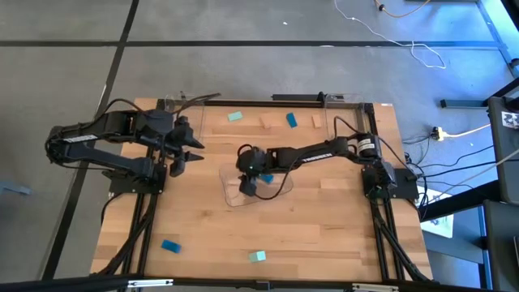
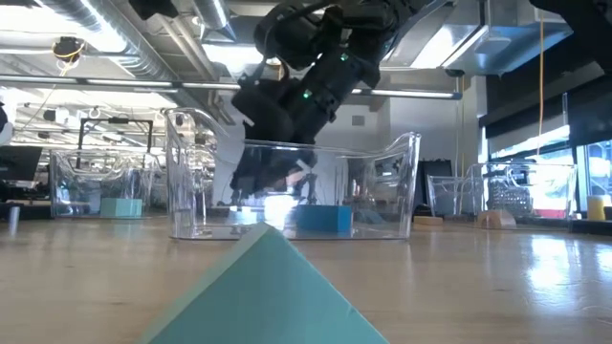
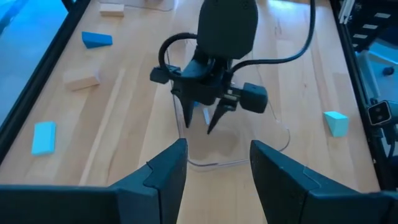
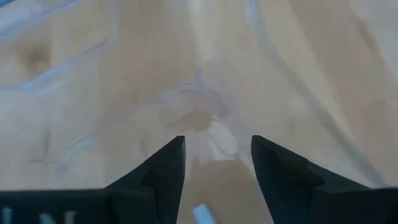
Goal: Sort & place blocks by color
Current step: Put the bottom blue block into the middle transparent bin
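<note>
My right gripper (image 1: 249, 185) is positioned over the clear plastic tray (image 1: 280, 193) at the centre of the table (image 1: 324, 235). Its fingers point down into the tray and stand apart with nothing held between them; the right wrist view shows the tray floor (image 4: 205, 112) and a small light-blue piece low in the gap. One blue block (image 2: 322, 219) lies on the tray floor, just beside the fingers; from above it shows as a blue patch (image 1: 266, 178) next to my wrist.

My left gripper (image 1: 188, 151) is parked near the table's left edge, aimed toward the tray. Its fingers (image 3: 166, 171) are likewise spread and empty.

Block positions outside the tray:
- Far edge, in a row: one mint block (image 1: 235, 117), one tan wood block (image 1: 266, 123), one blue block (image 1: 291, 120), one tan wood block (image 1: 316, 122).
- Near edge, toward the left corner: one blue block (image 1: 170, 246).
- Near edge, centre: one mint block (image 1: 257, 256). In the low view this block (image 2: 263, 291) fills the foreground.

A second clear container (image 1: 174, 104) stands at the far left corner, and a third (image 1: 345, 101) at the far edge toward the right corner.

No brand, label or legible writing can be made out on the blocks or the trays. A white tag (image 1: 509, 119) beyond the table's right edge carries dark marks too small to read.
</note>
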You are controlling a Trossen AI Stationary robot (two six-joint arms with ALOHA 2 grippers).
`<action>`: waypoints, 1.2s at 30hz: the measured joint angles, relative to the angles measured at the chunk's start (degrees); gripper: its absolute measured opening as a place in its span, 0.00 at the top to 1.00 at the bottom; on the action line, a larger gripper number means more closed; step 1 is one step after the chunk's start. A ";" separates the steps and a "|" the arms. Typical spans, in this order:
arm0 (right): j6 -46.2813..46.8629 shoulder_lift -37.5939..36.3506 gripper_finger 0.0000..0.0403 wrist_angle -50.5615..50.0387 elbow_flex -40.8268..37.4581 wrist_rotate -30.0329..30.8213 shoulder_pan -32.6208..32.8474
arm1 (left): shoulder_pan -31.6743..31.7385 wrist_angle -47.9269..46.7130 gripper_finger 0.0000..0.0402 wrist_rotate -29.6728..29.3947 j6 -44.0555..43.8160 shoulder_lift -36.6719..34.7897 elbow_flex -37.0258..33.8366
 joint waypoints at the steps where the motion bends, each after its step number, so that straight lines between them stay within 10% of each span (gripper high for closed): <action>1: 0.24 0.00 0.54 0.14 0.00 1.12 -0.02 | 0.00 -0.03 0.58 0.01 -0.04 0.06 0.00; 9: 0.22 0.00 0.54 -0.38 0.02 12.23 -0.22 | -0.02 -0.17 0.58 0.03 -0.05 0.09 0.00; 23: -1.18 -9.56 0.54 -2.92 0.04 5.76 0.02 | -1.12 -13.77 0.58 7.18 -5.86 0.09 0.00; 36: -9.88 -22.20 0.54 -5.20 0.07 6.13 6.30 | -20.95 -20.85 0.58 16.71 -22.40 1.72 0.02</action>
